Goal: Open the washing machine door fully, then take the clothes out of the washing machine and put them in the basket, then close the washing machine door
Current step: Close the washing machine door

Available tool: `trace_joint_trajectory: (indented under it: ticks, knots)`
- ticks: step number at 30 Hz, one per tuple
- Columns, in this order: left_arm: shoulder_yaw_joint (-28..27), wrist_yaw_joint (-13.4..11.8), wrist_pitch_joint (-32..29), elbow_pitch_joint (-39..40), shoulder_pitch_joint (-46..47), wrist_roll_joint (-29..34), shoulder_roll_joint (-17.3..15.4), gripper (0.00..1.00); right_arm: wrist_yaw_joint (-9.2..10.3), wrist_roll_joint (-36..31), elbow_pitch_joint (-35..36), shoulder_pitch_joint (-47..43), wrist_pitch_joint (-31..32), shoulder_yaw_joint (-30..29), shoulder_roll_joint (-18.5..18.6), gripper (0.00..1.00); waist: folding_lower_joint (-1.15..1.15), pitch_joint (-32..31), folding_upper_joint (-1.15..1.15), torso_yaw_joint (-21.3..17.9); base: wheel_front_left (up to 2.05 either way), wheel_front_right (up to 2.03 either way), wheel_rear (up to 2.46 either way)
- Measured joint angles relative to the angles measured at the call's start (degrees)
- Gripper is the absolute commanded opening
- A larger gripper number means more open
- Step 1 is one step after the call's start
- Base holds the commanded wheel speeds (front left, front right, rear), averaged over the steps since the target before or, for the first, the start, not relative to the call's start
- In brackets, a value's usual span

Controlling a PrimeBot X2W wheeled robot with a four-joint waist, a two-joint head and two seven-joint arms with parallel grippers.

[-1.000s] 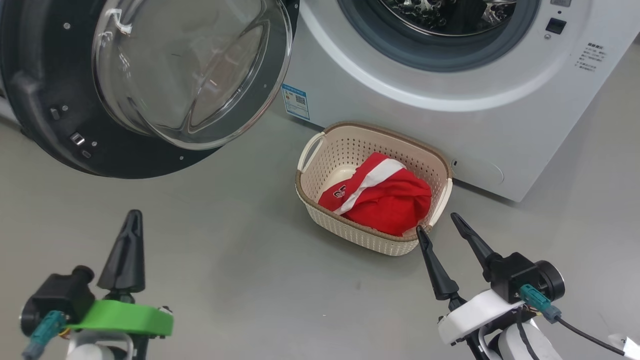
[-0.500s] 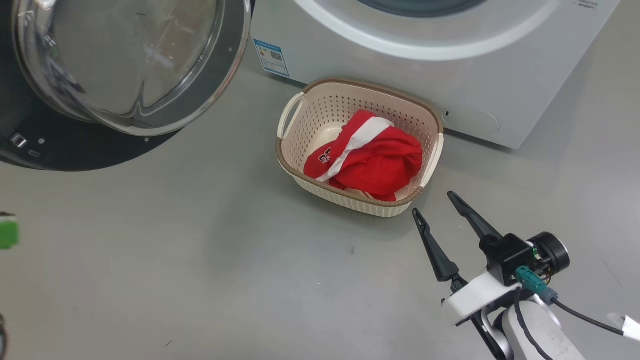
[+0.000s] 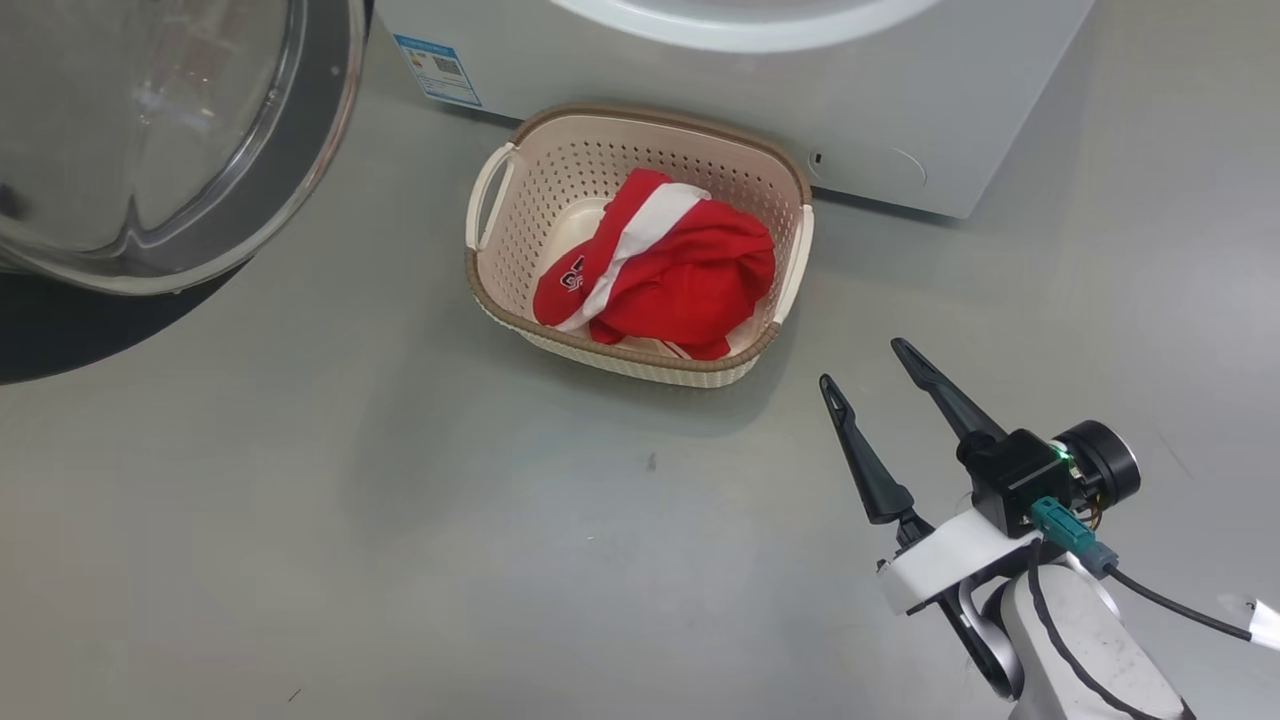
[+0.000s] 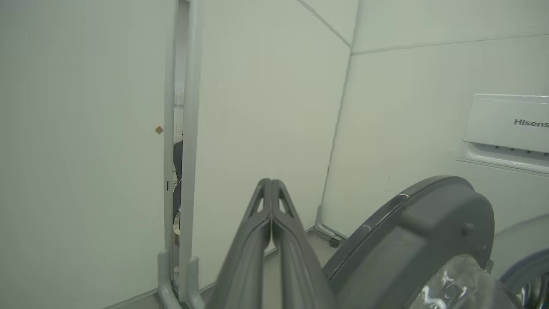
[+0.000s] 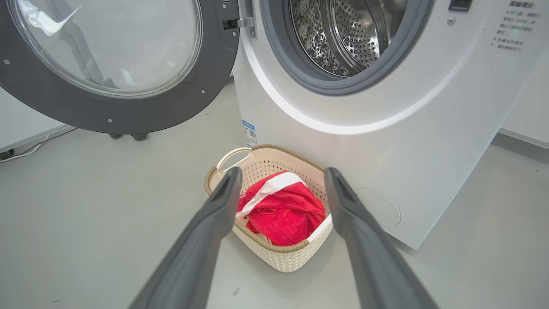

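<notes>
- floor point(image 3: 400, 520): plain grey, carrying the machine and the basket.
- washing machine point(image 5: 386, 150): white front-loader with its round port uncovered. a grey rubber ring frames the dimpled steel drum point(image 5: 343, 38). the head view catches only the lower front panel, along the top edge.
- washing machine door point(image 5: 206, 86): swung open to the left of the port in the right wrist view. it has a dark rim around a bulging clear glass bowl. in the head view the glass hangs over the floor at the upper left, well apart from the basket.
- basket point(image 3: 640, 130): cream, perforated, brown-rimmed, upright on the floor just in front of the machine's lower panel. whether it touches the panel cannot be told.
- clothes point(image 3: 670, 275): red fabric with a white stripe and some dark lettering, bundled inside the basket and leaning toward its right side in the head view.
- right gripper point(image 3: 861, 362): hovers over the floor near the basket's near right corner, apart from it and pointing toward it. its jaws are spread wide with nothing between them.
- left gripper point(image 4: 271, 182): its jaws are pressed together tip to tip, holding nothing. they point at pale wall panels point(image 4: 85, 128), with the door's dark back at the lower right of the left wrist view.
- blue label point(image 3: 437, 70): low on the machine's front, just behind the basket's left handle.
</notes>
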State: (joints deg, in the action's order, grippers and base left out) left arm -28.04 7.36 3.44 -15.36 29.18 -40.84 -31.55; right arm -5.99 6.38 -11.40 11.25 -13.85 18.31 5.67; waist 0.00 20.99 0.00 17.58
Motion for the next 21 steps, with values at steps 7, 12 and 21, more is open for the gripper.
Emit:
trace_joint_trajectory:
  ticks: [7, 12, 21]
  knots:
    - [-5.77, -3.01, -7.23, -12.44, 7.05, -11.72, 0.77, 0.00, 0.00, 0.00, -0.51, 0.16, -0.01, 0.46, -0.08, 1.00, 0.00, 0.92, 0.00, -2.43, 0.00, 0.00, 0.00]
    - [-9.80, -6.69, -12.05, -20.57, 9.43, -15.16, -0.20, 0.00, -0.01, -0.01, -0.80, 0.77, -0.02, 0.87, -0.15, 1.00, 0.00, 1.10, 0.00, -4.03, 0.00, 0.00, 0.00]
    - [-17.47, -12.71, -17.13, -29.22, 17.37, -23.40, -0.25, 0.00, -0.42, -0.01, -1.01, 1.13, -0.08, 1.00, -0.19, 1.00, 0.00, 1.36, 0.00, -5.34, 0.00, 0.00, 0.00]
